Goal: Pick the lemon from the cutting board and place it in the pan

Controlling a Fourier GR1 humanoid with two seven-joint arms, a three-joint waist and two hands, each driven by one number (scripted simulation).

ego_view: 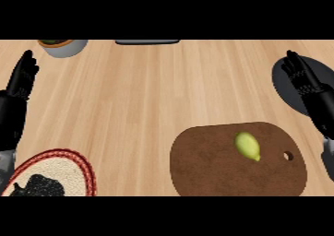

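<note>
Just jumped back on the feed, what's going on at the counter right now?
Nothing is held yet. The lemon lies untouched on the brown cutting board. The right hand is open, fingers up, showing over the dark pan at the right edge. The left hand rests open at the left edge. The pick has not begun.

Lemon [247, 146] on cutting board [217, 170]

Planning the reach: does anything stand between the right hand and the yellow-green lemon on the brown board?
Nothing visible. Between the black right hand, over the dark round pan, and the yellow-green lemon lie only wooden counter and brown cutting board.
</note>
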